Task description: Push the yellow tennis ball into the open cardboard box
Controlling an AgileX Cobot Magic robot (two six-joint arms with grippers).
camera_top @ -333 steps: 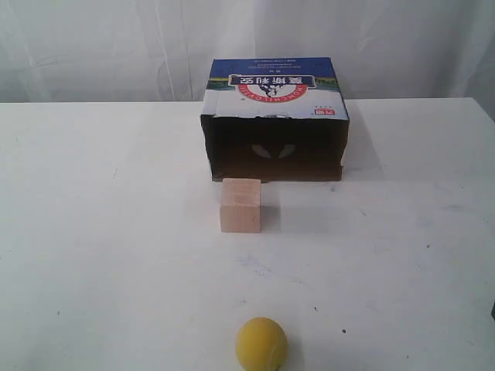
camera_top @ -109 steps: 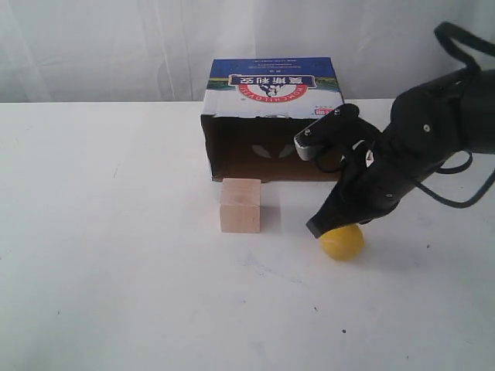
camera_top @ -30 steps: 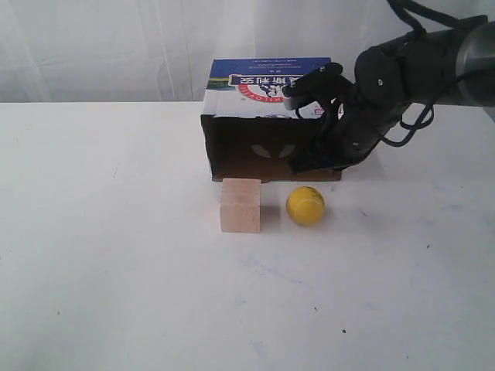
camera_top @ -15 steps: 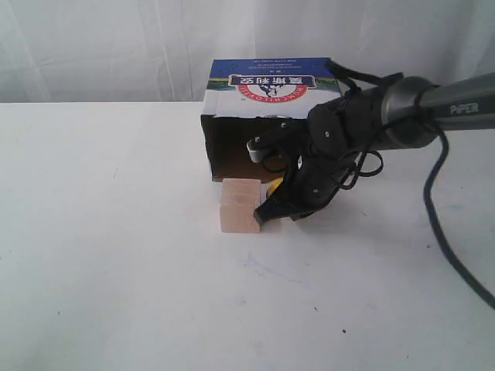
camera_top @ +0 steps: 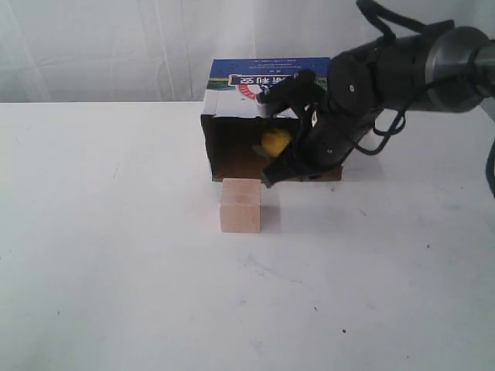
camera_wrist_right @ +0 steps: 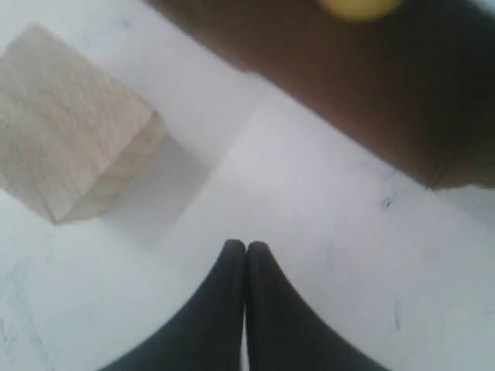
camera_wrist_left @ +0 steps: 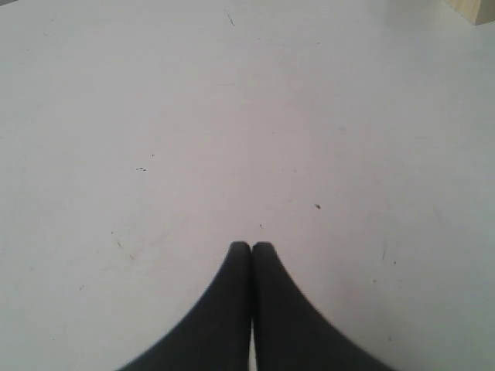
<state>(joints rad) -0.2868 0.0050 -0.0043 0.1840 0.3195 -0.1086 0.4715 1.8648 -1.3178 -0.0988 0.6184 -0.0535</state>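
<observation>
The yellow tennis ball (camera_top: 274, 143) is inside the open cardboard box (camera_top: 255, 99), against its dark interior near the back wall. In the right wrist view the ball (camera_wrist_right: 360, 6) shows as a yellow patch at the frame edge, within the box's brown inside (camera_wrist_right: 371, 85). My right gripper (camera_top: 272, 180) (camera_wrist_right: 246, 246) is shut and empty, just in front of the box's mouth and above the white table. My left gripper (camera_wrist_left: 251, 246) is shut over bare table and is out of the exterior view.
A pale wooden cube (camera_top: 240, 205) (camera_wrist_right: 69, 154) stands on the table just in front of the box's left half, close to my right gripper. One corner of the cube (camera_wrist_left: 476, 9) shows in the left wrist view. A white curtain hangs behind the table.
The ball has gone from beside the cube into the box. My right gripper has moved down and across toward the box mouth.
</observation>
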